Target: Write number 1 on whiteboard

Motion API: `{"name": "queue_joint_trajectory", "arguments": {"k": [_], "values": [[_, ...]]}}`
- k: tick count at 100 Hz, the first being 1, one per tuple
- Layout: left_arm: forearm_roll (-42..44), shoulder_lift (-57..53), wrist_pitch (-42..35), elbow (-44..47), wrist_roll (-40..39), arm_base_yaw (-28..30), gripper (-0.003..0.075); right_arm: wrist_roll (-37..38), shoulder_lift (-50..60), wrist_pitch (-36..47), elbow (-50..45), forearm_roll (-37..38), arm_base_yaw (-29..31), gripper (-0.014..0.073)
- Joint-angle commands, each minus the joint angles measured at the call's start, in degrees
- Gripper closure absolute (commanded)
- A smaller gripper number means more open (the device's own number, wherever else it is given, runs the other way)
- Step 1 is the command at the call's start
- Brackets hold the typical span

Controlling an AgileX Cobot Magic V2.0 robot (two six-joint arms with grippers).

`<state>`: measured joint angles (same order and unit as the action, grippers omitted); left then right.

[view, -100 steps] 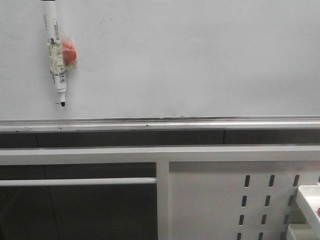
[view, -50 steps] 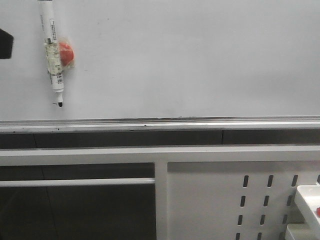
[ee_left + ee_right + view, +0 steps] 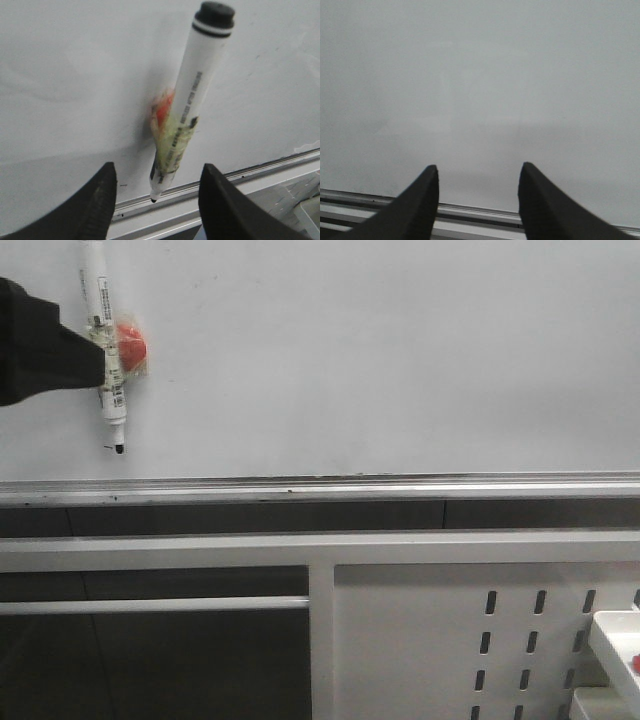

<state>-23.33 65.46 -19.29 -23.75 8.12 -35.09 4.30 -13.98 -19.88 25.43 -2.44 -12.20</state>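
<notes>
The whiteboard (image 3: pixel 380 360) fills the upper front view, with its silver rail (image 3: pixel 320 487) along the lower edge. No number 1 shows on it; only a tiny dark dash (image 3: pixel 108 447) sits beside the marker tip. A white marker (image 3: pixel 104 340) hangs tip down at the upper left, taped to a red magnet (image 3: pixel 131 343). My left gripper (image 3: pixel 95 365) reaches in from the left and is level with the marker. In the left wrist view it (image 3: pixel 157 170) is open, with the marker (image 3: pixel 187 105) between and beyond the jaws, untouched. My right gripper (image 3: pixel 477 172) is open and empty, facing bare whiteboard (image 3: pixel 480 75).
Below the rail runs a white frame bar (image 3: pixel 200 550). A white slotted metal panel (image 3: pixel 430 640) stands at the lower right, with a white bin (image 3: pixel 615 640) at the right edge. Dark gaps lie under the bar on the left.
My left gripper has come into the front view from the left edge and moved right, up to the marker. The marker and magnet stay on the board.
</notes>
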Motion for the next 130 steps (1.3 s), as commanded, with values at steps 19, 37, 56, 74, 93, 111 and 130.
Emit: {"name": "queue_joint_trajectory", "arguments": {"k": [19,37,56,74,93,111,130], "values": [[1.2,4.0,-11.6,-1.6,-6.8,-0.5,0.038,-0.8,-2.0,4.5,2.1,0.6,0.3,0.0267],[9.3,6.2,-14.6,-1.7,-12.2,-0.5,0.038,-0.8,-2.1,4.7,2.1,0.7,0.3,0.0267],[9.4,9.3,-17.8,-1.7,-13.8,-0.5,0.0385,-0.8,-2.1,4.7,2.1,0.7,0.3,0.0267],[9.0,11.3,-20.3,-2.0,-15.9,-0.5,0.0409,-0.8,-2.1,4.7,2.1,0.7,0.3,0.0267],[8.9,12.6,-20.6,-4.8,-16.4,-0.5,0.0621,-0.8,-2.1,4.6,2.1,0.7,0.3,0.0267],[10.8,12.1,-19.2,-6.1,-16.4,-0.5,0.074,-0.8,-2.1,4.5,2.1,0.7,0.3,0.0267],[35.0,4.8,-6.6,-6.5,-16.4,-4.4,0.074,-10.9,-3.1,-1.1,6.5,-7.0,-3.7,0.0267]]}}
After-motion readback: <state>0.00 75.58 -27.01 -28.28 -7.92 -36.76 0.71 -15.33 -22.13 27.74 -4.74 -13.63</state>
